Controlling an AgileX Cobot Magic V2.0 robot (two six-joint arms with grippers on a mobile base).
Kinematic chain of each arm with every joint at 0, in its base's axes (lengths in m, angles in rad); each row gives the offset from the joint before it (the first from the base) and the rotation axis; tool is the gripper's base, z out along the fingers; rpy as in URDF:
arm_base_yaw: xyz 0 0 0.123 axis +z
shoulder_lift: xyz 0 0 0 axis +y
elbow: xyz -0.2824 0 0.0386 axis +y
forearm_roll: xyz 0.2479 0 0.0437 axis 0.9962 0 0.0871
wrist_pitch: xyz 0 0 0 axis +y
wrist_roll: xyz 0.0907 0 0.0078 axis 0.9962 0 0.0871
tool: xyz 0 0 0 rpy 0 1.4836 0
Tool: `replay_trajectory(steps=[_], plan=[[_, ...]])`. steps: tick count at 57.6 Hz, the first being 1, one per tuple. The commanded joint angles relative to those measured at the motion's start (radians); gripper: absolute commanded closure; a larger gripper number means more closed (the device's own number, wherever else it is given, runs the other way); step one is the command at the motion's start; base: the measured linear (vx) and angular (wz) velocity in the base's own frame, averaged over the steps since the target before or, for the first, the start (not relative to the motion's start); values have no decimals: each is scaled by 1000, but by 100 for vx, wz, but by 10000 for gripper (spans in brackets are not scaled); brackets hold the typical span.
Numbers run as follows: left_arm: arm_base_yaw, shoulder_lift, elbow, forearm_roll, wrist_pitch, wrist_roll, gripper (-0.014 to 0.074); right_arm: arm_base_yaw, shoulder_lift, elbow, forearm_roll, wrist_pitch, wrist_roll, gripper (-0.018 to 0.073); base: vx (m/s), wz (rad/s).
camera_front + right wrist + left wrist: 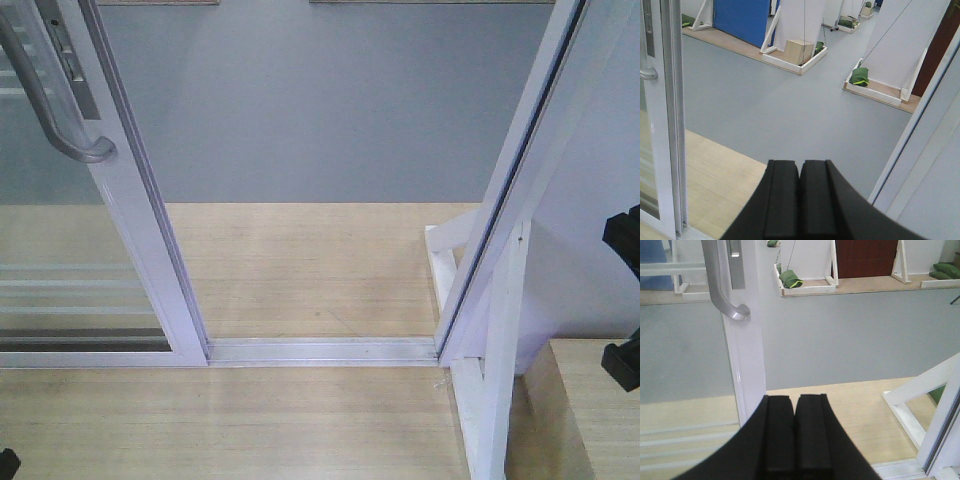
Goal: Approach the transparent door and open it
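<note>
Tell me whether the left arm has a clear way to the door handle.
Probably yes. In the left wrist view the handle hangs up and left of the shut left gripper, with nothing between them. The fingers would have to open first.

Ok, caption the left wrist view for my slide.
Left gripper, shut and empty, faces the transparent door, slid aside with its curved grey handle untouched.

Green sandbags (791, 278) lying in white base frames (807, 288), cardboard box (799, 51) sitting beside blue panel (742, 20), grey floor (320, 110) stretching beyond.
</note>
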Motion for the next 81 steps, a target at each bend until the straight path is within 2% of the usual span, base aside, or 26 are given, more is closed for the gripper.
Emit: replay_trajectory(steps=[1, 28, 40, 48, 53, 59, 65, 75, 81], plan=[[-3, -13, 24, -9, -78, -10, 593, -6, 4, -29, -1, -83, -2, 559, 0, 0], [-3, -13, 24, -9, -78, -9, 593, -6, -12, -1, -1, -103, -2, 559, 0, 0], [-3, -13, 24, -9, -78, -9, 593, -6, -248, 276, 13, -237, 2, 559, 0, 0], [-3, -13, 24, -9, -78, -9, 593, -6, -411, 441, 28, -267, 8, 559, 0, 0], [-3, -13, 24, -9, -78, -9, 593, -6, -488, 507, 25, -270, 25, 559, 0, 0], [-3, -13, 24, -9, -78, -9, 593, -8, -480, 504, 2, -230, 24, 559, 0, 0], [-3, -13, 24, -8, -78, -9, 593, -47, -484, 505, -8, -228, 24, 559, 0, 0], [-3, -13, 24, -8, -78, -9, 593, -180, -484, 505, -8, -221, 24, 559, 0, 0], [-3, -13, 24, -8, -78, -9, 593, -216, -484, 506, -8, -221, 24, 559, 0, 0]])
